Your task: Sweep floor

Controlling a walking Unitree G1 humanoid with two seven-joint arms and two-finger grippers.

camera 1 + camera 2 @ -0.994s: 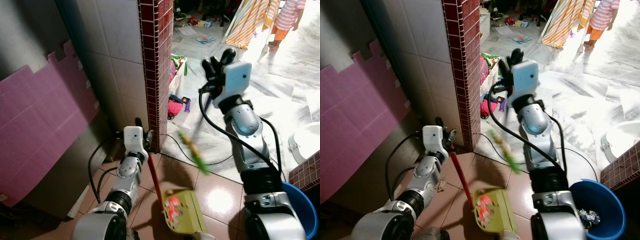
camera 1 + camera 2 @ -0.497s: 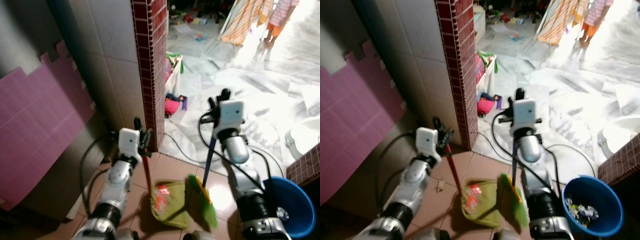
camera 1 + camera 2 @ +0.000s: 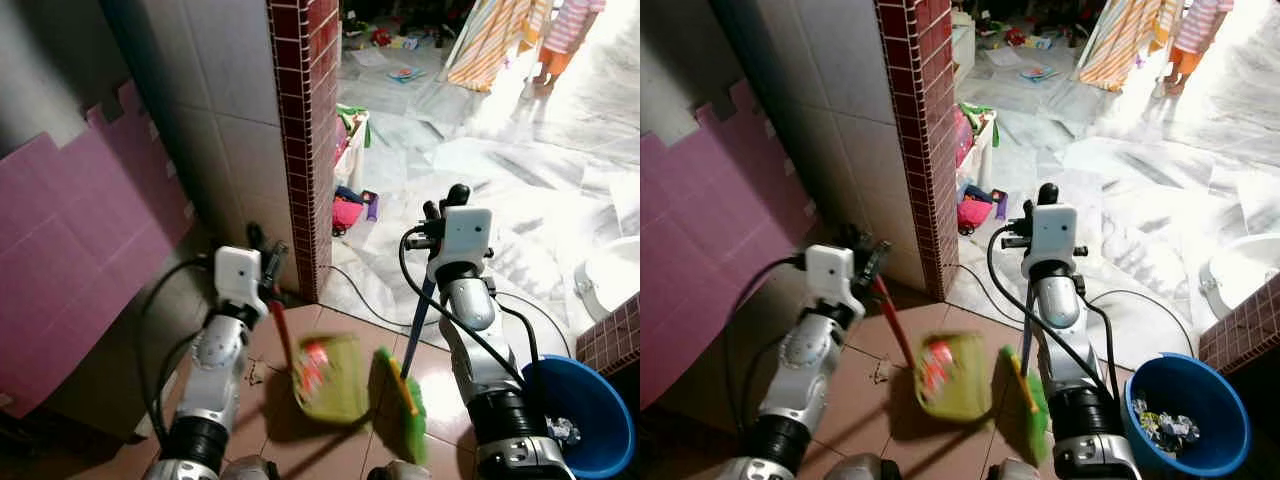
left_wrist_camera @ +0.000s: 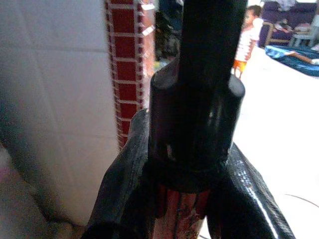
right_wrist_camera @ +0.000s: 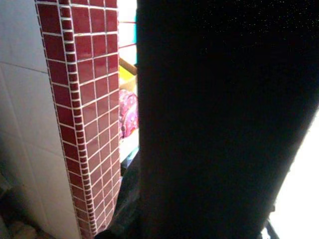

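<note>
pillar (image 3: 307, 130) stood ahead, wall (image 3: 215, 110) to its left | dustpan (image 3: 327, 377) lay before the pillar, between both arms, litter (image 3: 313, 362) in it | broom (image 3: 405, 400) just right of dustpan | bucket (image 3: 588, 415) at far right, behind right arm | toys (image 3: 350, 205) behind the pillar | a person (image 3: 568, 35) far back right
</note>
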